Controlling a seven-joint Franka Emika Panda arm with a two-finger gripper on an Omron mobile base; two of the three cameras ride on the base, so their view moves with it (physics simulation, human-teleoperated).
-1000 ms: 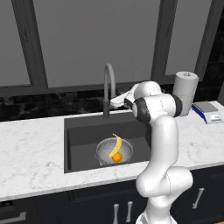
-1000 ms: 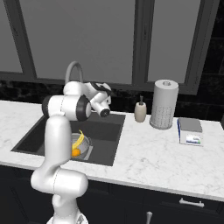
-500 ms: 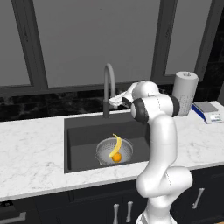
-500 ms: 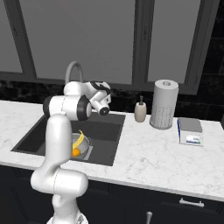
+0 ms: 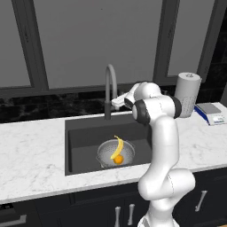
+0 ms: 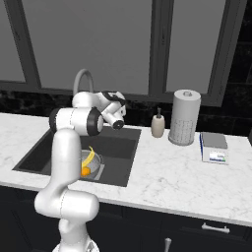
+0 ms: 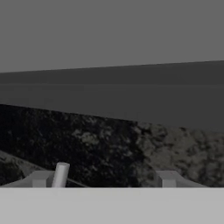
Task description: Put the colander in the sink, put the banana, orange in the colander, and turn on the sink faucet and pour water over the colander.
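The colander (image 5: 106, 154) sits at the bottom of the dark sink (image 5: 84, 142), toward its front right. The banana (image 5: 118, 147) leans inside the colander and the orange (image 5: 118, 160) lies below it. From the right base view, the colander (image 6: 95, 161), banana (image 6: 88, 157) and orange (image 6: 85, 172) show partly behind my arm. The sink faucet (image 5: 109, 86) rises behind the basin. My gripper (image 5: 115, 103) reaches at the faucet's right side. In the hand view my gripper (image 7: 104, 180) is open, and a small grey lever (image 7: 60, 174) stands just inside the left fingertip (image 7: 39, 179).
A white paper-towel roll (image 6: 184, 117) and a soap dispenser (image 6: 157, 125) stand on the marble counter right of the sink. A small scale (image 6: 213, 146) lies further right. A dark backsplash and window frames close off the back.
The arm has barely moved; the hand stays beside the faucet.
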